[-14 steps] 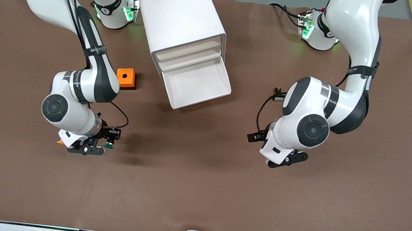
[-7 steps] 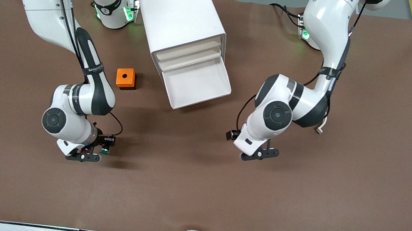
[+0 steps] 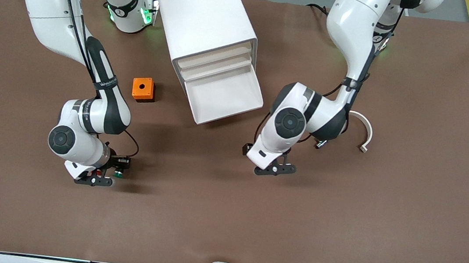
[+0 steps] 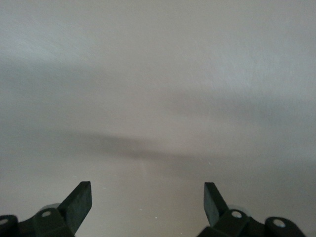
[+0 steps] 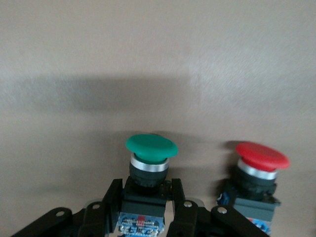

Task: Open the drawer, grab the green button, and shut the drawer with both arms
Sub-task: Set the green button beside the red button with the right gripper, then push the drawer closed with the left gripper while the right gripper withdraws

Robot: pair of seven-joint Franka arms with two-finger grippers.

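The drawer (image 3: 226, 97), lowest in the white cabinet (image 3: 205, 18), stands pulled open and looks empty. My right gripper (image 3: 110, 174) is low over the table toward the right arm's end and is shut on the black body of the green-capped button (image 3: 118, 174). In the right wrist view the fingers (image 5: 180, 195) clamp that button (image 5: 150, 148) at the gripper (image 5: 147, 197). My left gripper (image 3: 276, 169) is open and empty over bare table, near the drawer's front corner. The left wrist view shows that gripper (image 4: 146, 202) with only table between its fingers.
A red-capped button (image 5: 261, 158) lies on the table right beside the green one; it also shows in the front view (image 3: 99, 173). An orange box (image 3: 142, 89) with a round hole sits beside the cabinet. A white curved piece (image 3: 364, 133) lies by the left arm.
My left arm has swung toward the table's middle, closer to the open drawer, uncovering the white curved piece. My right gripper, still holding the green button, has shifted slightly.
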